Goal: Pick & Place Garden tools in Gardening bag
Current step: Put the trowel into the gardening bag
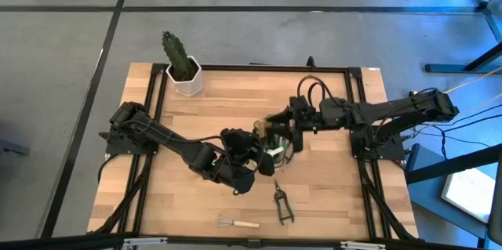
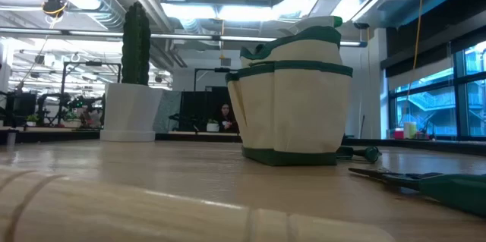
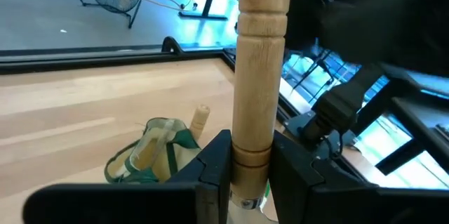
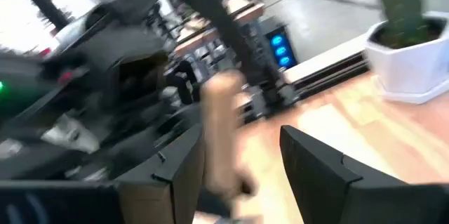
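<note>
The gardening bag [image 1: 280,150] is cream with green trim and stands upright mid-table; it also shows in the low view [image 2: 292,98]. A wooden handle [image 3: 200,117] sticks out of it. My left gripper [image 3: 252,175] is beside the bag's near-left side [image 1: 252,170], shut on a wooden tool handle [image 3: 258,62]. My right gripper [image 4: 242,171] is open just beyond the bag [image 1: 281,121]. A blurred wooden handle [image 4: 223,129] stands between its fingers; I cannot tell whether they touch it. Dark shears [image 1: 282,204] and a little wire rake [image 1: 238,222] lie near the front edge. My left gripper pinches the wooden handle between its two fingers near the handle's ferrule end [image 3: 250,155]. The handle stands upright, crosswise to the fingers, its free end pointing up. The tool's metal end is hidden below the fingers.
A cactus in a white hexagonal pot [image 1: 185,68] stands at the far left of the table. A green-capped item [image 2: 369,153] shows at the bag's top. The rake's handle [image 2: 152,204] fills the low view's foreground. Bare wood lies left and right of the bag.
</note>
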`<action>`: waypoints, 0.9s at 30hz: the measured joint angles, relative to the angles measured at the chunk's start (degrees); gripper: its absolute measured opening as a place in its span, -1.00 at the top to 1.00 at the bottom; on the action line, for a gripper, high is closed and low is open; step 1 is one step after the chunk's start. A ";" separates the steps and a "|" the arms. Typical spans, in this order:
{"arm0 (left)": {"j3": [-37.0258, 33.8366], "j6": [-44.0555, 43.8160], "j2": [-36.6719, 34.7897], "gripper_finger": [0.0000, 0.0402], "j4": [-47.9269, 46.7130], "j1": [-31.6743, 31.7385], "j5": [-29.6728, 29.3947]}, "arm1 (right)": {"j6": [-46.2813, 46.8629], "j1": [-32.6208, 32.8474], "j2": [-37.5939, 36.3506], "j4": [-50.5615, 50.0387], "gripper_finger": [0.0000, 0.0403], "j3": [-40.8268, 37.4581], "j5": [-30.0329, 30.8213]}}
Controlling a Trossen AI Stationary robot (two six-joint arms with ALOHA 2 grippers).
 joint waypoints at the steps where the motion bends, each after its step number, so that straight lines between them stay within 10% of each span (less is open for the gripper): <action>1: 0.00 -0.12 0.00 0.68 0.00 0.06 -0.01 | 0.00 0.04 0.00 -0.30 0.06 0.00 -0.39; 27: -0.04 10.34 0.02 0.68 6.47 4.58 5.52 | -0.02 0.63 0.00 -0.41 0.05 -0.02 0.09</action>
